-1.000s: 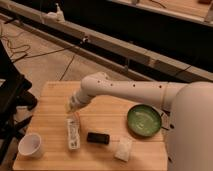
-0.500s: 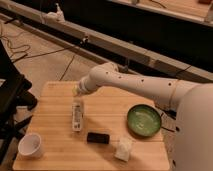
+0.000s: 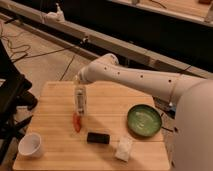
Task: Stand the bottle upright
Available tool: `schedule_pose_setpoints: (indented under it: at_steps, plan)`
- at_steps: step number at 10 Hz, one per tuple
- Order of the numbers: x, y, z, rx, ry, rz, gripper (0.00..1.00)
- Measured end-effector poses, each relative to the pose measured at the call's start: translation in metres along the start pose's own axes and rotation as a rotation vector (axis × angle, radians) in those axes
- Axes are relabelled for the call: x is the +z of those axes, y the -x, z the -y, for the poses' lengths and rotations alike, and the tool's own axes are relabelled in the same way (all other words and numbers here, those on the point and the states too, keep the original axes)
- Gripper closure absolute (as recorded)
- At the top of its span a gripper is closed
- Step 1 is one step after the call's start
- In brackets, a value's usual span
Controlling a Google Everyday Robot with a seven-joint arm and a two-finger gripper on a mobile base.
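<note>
Your gripper (image 3: 79, 85) is squeezed tight on the top of the bottle (image 3: 80, 103). The bottle hangs almost straight, well above the table (image 3: 54, 100). Go down slowly, rest its bottom flat, then let go.

The jaws hang over the left half of a pale wooden surface (image 3: 52, 97) with plank seams. Behind the jaws lies a tan floor (image 3: 42, 67), dimly lit, with dark cables (image 3: 27, 50) trailing across it. Farther behind, a long grey rail (image 3: 125, 49) runs slantwise from upper left to right, and a dark wall panel (image 3: 150, 25) rises beyond it. Well to the left of the jaws stands a black frame (image 3: 11, 95), partly cut off. Far up and to the right, a strip of wooden counter (image 3: 182, 7) catches warm light.
</note>
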Motion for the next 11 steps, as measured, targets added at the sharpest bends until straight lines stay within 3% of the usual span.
schedule_pose_setpoints:
  at_steps: [2, 8, 11]
  plan:
    - [-0.011, 0.017, -0.005, -0.03, 0.032, 0.088, 1.0]
    - [-0.011, 0.019, -0.004, -0.034, 0.032, 0.095, 1.0]
    - [-0.021, 0.03, 0.03, -0.042, -0.025, 0.113, 1.0]
